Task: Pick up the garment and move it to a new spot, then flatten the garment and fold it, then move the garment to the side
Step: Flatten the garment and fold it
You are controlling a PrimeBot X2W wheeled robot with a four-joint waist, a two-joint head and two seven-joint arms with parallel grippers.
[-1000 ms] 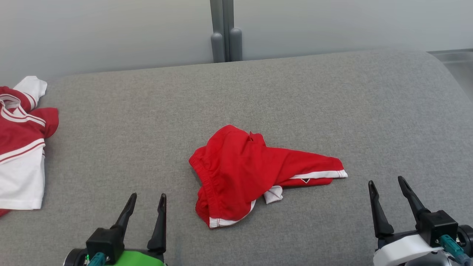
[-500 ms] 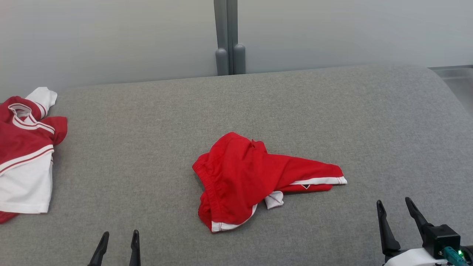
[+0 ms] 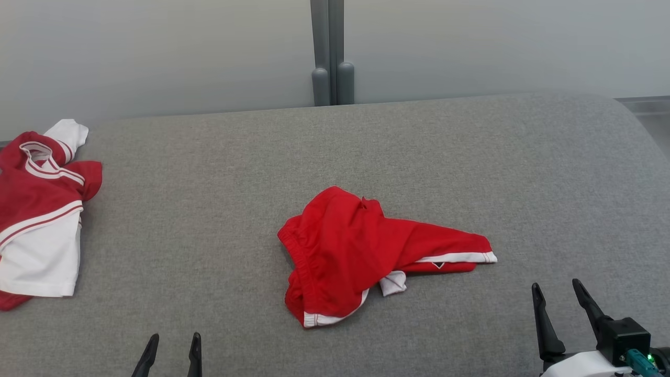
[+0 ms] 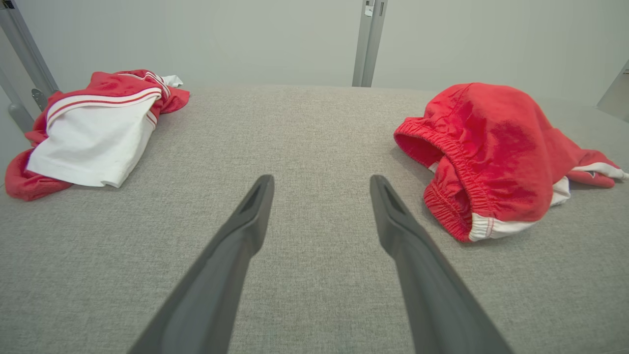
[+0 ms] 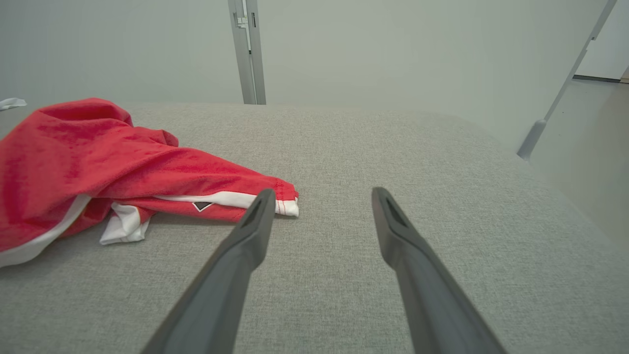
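Note:
The garment [image 3: 345,246], red shorts with white trim, lies crumpled at the middle of the grey padded surface [image 3: 209,173]. My left gripper [image 3: 175,337] is at the bottom edge, open and empty, short of the garment and to its left. From the left wrist view the garment [image 4: 486,147] lies right of my open left gripper [image 4: 320,181], elastic waistband facing me. My right gripper [image 3: 555,285] stands open and empty at the lower right, just beyond the garment's white-striped leg end. The right wrist view shows the garment [image 5: 73,157] left of my open right gripper [image 5: 323,192], the left fingertip overlapping the leg hem.
A red and white shirt [image 3: 36,209] lies bunched at the surface's left edge, also in the left wrist view [image 4: 93,128]. A grey post [image 3: 333,52] rises behind the far edge before a pale wall. The surface rounds off at the right, with floor [image 5: 580,162] beyond.
The head camera has shifted, sliding the scene slightly down and right. Both grippers have dropped lower in that view, the left far more, only its fingertips showing. The garment lies unmoved.

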